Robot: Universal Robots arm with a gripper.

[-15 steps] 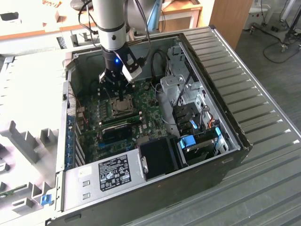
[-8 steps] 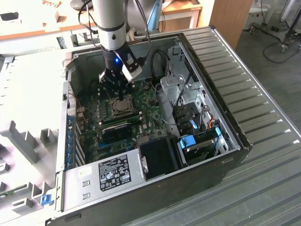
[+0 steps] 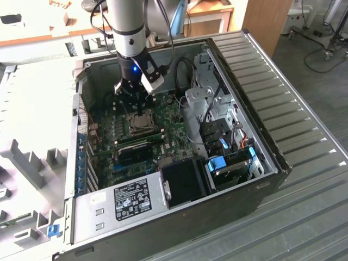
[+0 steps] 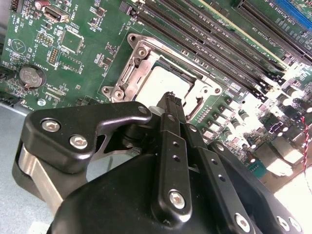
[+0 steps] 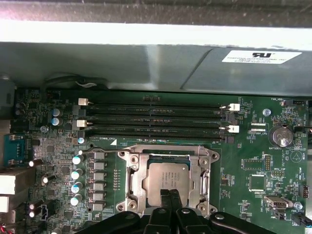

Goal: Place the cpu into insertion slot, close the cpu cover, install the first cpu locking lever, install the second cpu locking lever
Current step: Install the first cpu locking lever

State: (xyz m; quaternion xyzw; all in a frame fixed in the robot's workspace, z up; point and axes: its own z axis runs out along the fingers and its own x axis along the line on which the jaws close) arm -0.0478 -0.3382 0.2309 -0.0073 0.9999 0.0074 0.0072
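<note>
One cpu (image 5: 167, 176) framed by cpu cover (image 5: 135, 183); pincer (image 5: 170, 194) pressed together, tips over cpu edge.

Memory slots (image 5: 156, 119) lie near a coin battery (image 5: 281, 136) on the green board (image 5: 241, 163).

The arm (image 3: 126, 22) is a smooth silver-grey tube, with loose black cables (image 3: 172, 41) running beside it. A small blue light (image 3: 134, 68) glows on its dark wrist section, which carries a pale block (image 3: 153, 80) on one side. The end effector (image 4: 171, 97) is matte black, made of flat linked bars fastened with silver socket-head screws (image 4: 78, 142), with a brushed metal roller (image 4: 31, 168) at one joint.
</note>
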